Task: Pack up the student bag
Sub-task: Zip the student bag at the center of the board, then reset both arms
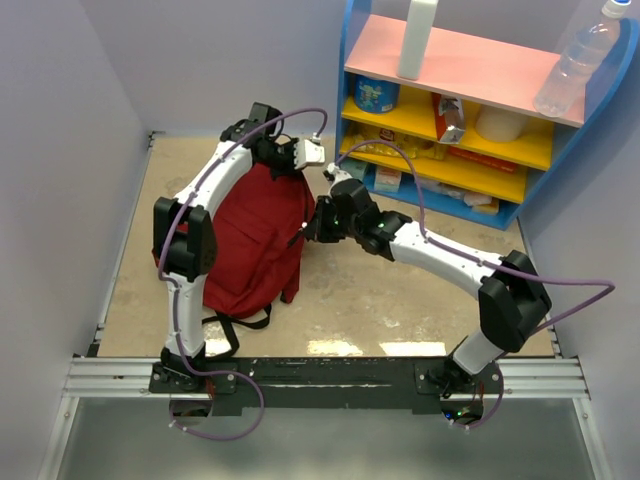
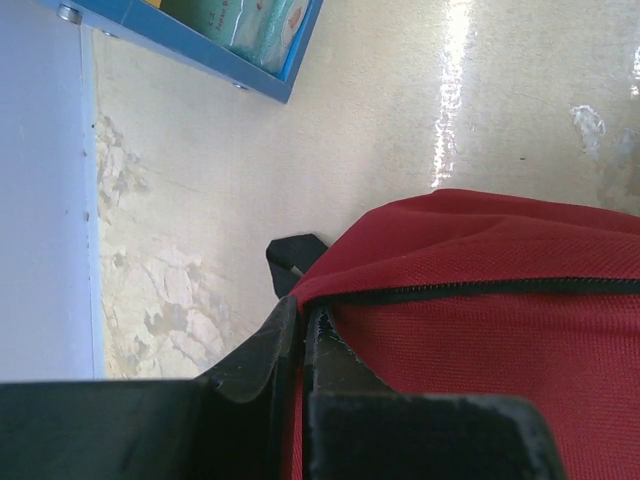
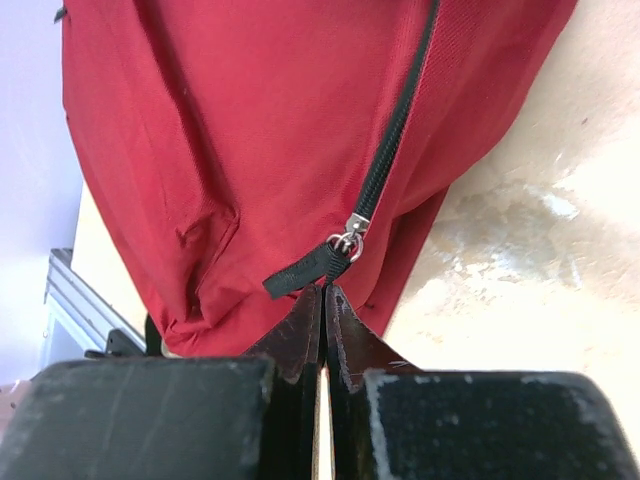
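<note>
Where the left tool (image 2: 303,314) clamps, the student bag (image 2: 480,340) is pinched.

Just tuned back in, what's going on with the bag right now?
Both arms are working on the red backpack, which lies on the table. The left gripper is shut on the fabric at the bag's far end, beside the zipper. The right gripper is shut with its tips right at the black zipper pull, though a firm hold on it can't be confirmed. The zipper looks closed along the stretch in view.
</note>
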Action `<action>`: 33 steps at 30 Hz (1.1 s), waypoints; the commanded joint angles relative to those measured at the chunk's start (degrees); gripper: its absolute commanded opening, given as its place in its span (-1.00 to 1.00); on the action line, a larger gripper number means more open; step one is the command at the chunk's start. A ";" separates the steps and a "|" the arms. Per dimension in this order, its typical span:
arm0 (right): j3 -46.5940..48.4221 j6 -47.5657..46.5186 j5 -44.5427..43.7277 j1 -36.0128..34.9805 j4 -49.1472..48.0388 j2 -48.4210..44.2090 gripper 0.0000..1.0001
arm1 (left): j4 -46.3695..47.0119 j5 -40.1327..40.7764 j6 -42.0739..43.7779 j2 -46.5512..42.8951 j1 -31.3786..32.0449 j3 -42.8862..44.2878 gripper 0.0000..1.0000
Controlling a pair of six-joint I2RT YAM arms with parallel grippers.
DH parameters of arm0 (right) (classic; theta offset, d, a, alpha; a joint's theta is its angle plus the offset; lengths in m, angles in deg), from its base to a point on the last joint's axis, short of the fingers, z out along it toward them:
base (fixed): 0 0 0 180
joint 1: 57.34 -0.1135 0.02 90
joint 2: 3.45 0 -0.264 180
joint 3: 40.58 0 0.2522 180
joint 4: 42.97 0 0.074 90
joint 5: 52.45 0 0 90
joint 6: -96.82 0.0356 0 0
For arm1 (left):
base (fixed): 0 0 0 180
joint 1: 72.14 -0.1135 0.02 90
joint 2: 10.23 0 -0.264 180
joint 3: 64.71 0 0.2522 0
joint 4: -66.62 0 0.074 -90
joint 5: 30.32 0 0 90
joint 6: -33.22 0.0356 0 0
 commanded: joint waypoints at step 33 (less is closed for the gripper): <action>-1.06 -12.11 -6.69 5.62 9.76 -14.29 0.97 | 17.94 3.97 -46.32 -41.85 -7.62 -42.90 1.00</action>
